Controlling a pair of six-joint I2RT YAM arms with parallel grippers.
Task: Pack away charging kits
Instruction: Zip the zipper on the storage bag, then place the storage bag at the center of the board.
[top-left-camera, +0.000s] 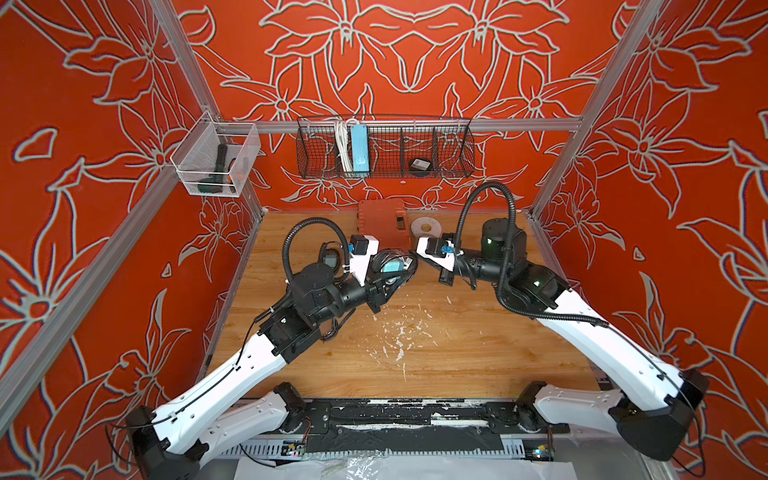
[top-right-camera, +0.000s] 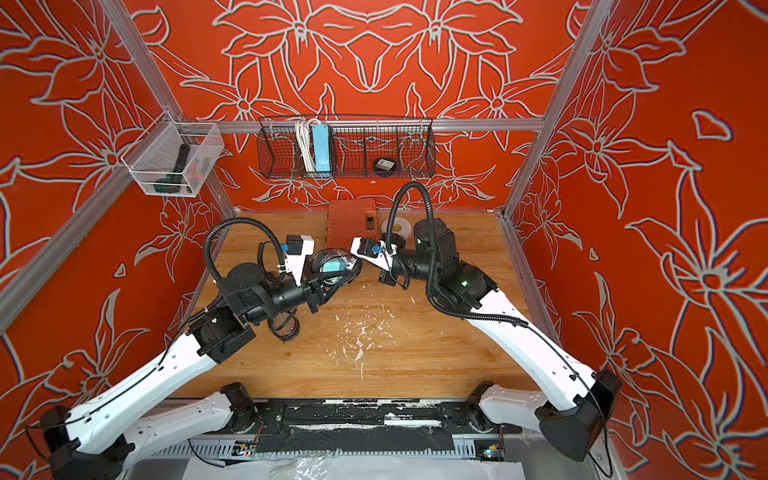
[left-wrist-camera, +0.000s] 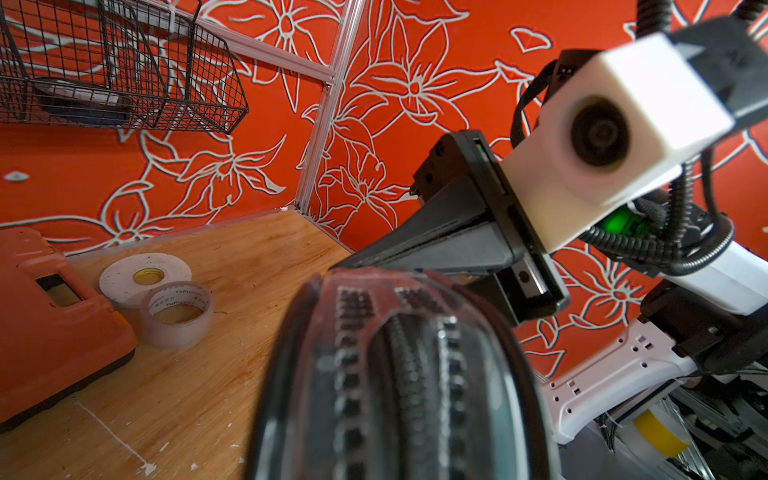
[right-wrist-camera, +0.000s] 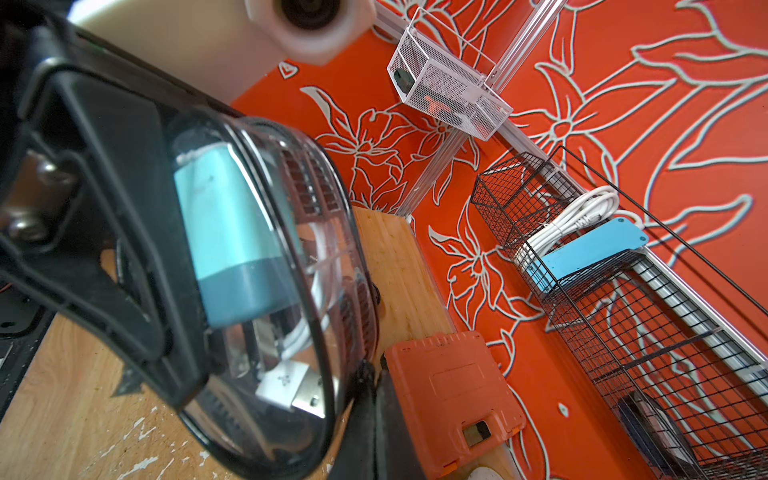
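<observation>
An oval black-rimmed pouch is held off the table, and my left gripper is shut on it. Through its clear face the right wrist view shows a teal plug and a white cable's USB end. My right gripper has its jaws pressed together, tips against the pouch's rim at one end. Whether they pinch the zip tab is unclear. The zip runs down the pouch in the left wrist view. Another pouch lies behind my left arm. A dark item sits in the wire basket.
An orange tool case and a white tape roll lie at the table's back, a clear tape roll beside them. The black wire basket on the back wall holds a light-blue power strip. A white mesh bin hangs left.
</observation>
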